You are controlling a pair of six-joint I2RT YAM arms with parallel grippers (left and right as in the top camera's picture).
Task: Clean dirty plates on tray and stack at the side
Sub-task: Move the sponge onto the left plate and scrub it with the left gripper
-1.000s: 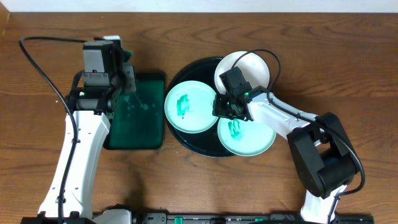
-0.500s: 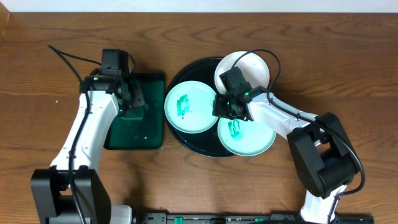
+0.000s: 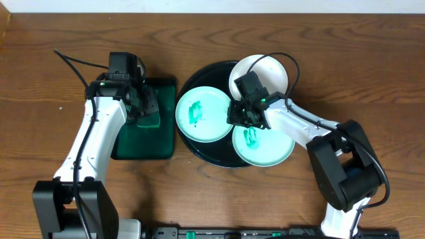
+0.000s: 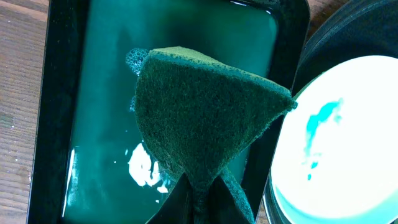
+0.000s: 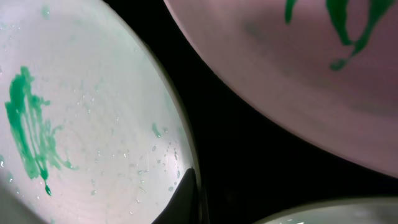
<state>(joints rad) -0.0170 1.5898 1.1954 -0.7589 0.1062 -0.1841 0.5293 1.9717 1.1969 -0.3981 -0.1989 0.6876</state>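
Over the last second the left arm has swung in. Its pincer point(image 3: 145, 106) was over the far end of the green tray point(image 3: 149, 143) and now hangs over that tray's far right part, nearer the black tray point(image 3: 199, 149). In the last half second it has hardly shifted. It is clamped on a dark green sponge point(image 4: 205, 118), which fans out from the jaws above the green water, with the left plate point(image 3: 201, 114) just to its right. I judge that the sponge has been wetted and is heading for that plate, so scrubbing is about to start but has not begun.

The right pincer point(image 3: 240, 113) has not moved. It is closed and sits low between the three plates, at the left plate's right edge. Its wrist view shows a fingertip point(image 5: 185, 196) at the rim of a smeared, water-beaded plate, but I cannot tell whether it nips that rim.

All three plates lie on the black tray. The left plate and the near plate point(image 3: 272, 149) both carry green smears, and the white plate point(image 3: 265, 66) sits at the far right. None is on the bare table point(image 3: 53, 40) yet.
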